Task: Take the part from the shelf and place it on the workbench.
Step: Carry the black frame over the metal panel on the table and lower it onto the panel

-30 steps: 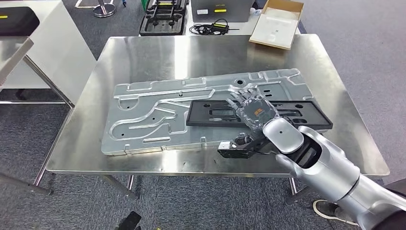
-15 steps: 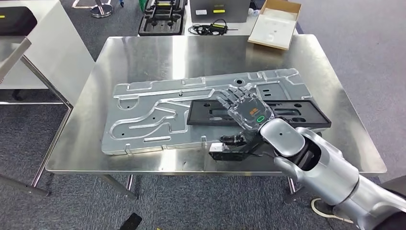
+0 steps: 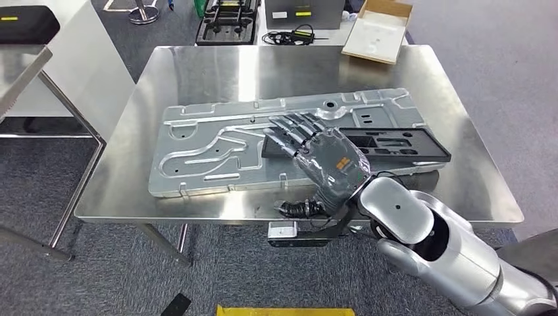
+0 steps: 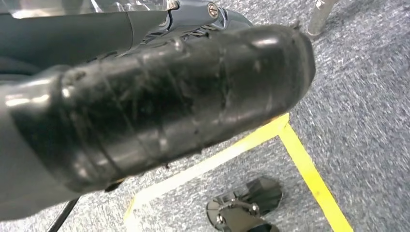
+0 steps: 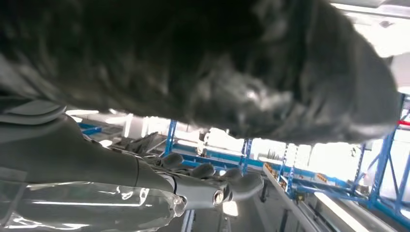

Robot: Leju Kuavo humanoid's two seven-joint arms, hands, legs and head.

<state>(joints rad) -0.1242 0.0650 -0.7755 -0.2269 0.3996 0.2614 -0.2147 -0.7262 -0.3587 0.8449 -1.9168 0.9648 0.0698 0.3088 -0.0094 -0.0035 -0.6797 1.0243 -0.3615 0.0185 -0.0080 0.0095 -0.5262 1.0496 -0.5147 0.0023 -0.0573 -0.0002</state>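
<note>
The black flat part (image 3: 395,141) lies on the ribbed silver plate (image 3: 210,148) on the steel workbench (image 3: 197,72). My right hand (image 3: 322,155) hovers over the part's left end and the plate, its fingers (image 3: 289,128) stretched out and apart with nothing in them. In the right wrist view the same fingers (image 5: 212,186) are straight under a dark blur. My left hand (image 4: 159,96) is a thick dark shape hanging above the grey carpet, and a finger shows behind it.
Beyond the workbench lie an open cardboard box (image 3: 378,26) and black moulded trays (image 3: 227,26) on another table. A white table (image 3: 46,72) stands to the left. Yellow floor tape (image 3: 283,311) runs near my feet.
The whole picture has shifted, so the camera moved. My right hand has lifted off the black part and drifted left and nearer to me, staying open. The part stays on the plate.
</note>
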